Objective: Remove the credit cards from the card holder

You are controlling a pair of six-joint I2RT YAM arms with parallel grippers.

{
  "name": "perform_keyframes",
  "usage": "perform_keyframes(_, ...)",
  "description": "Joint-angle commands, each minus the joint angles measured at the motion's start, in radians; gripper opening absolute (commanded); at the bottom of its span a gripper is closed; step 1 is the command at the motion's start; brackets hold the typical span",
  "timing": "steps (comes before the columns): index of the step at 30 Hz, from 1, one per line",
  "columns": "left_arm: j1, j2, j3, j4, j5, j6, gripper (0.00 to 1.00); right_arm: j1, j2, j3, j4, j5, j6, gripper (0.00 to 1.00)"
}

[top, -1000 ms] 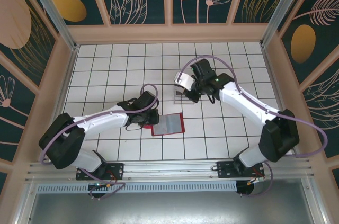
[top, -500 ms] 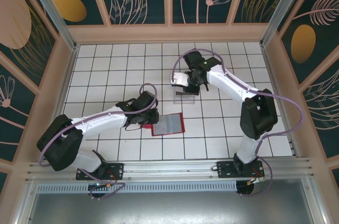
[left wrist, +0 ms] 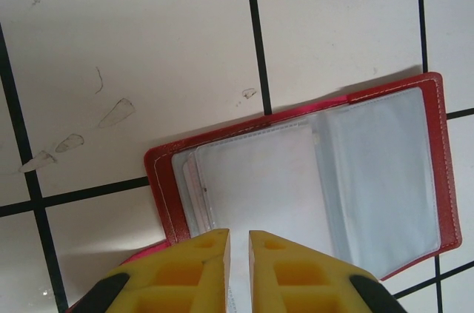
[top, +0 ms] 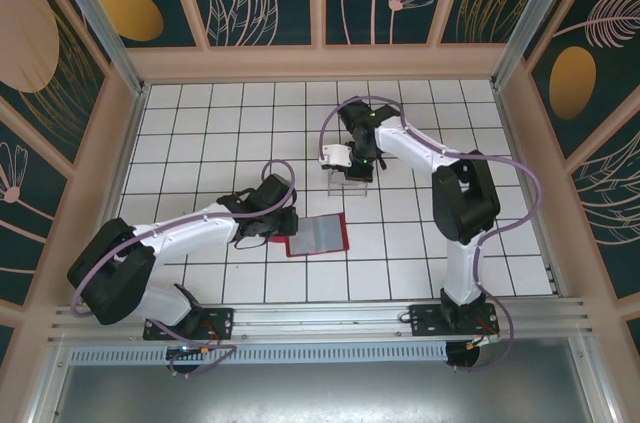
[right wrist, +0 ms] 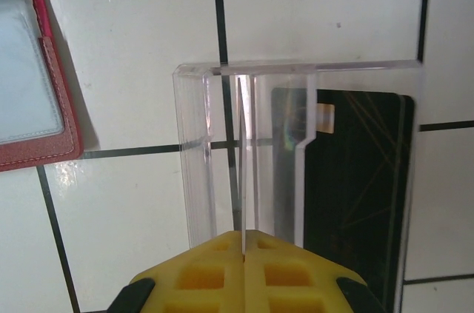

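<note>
— White tiled table, red card holder lying open on it. How far along are you?

— Partway, I reckon. One black card lies in the clear plastic box. My right gripper is clenched on a thin pale card, held edge-on over that box.

— And the left?

— My left gripper sits at the holder's near edge, jaws almost closed. I cannot tell whether it pinches a sleeve. A sleeved card seems left to pull.
</note>
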Motion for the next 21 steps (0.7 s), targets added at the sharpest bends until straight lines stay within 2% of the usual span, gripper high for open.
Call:
perform_keyframes(1,0.004,-0.021,-0.014,-0.001,-0.021,0.009,0.16,-0.004,0.026,0.031,-0.046,0.004,-0.017,0.00)
perform_keyframes(10,0.006,-0.026,-0.013,-0.007,-0.023,0.012,0.16,-0.005,0.035,0.014,-0.032,0.003,-0.018,0.00)
perform_keyframes(15,0.006,-0.029,-0.006,-0.017,-0.027,0.014,0.16,-0.005,0.038,0.014,-0.017,0.011,-0.017,0.10)
perform_keyframes(21,0.005,-0.036,-0.005,-0.025,-0.031,0.012,0.16,-0.005,0.023,0.010,0.006,0.022,-0.021,0.13)
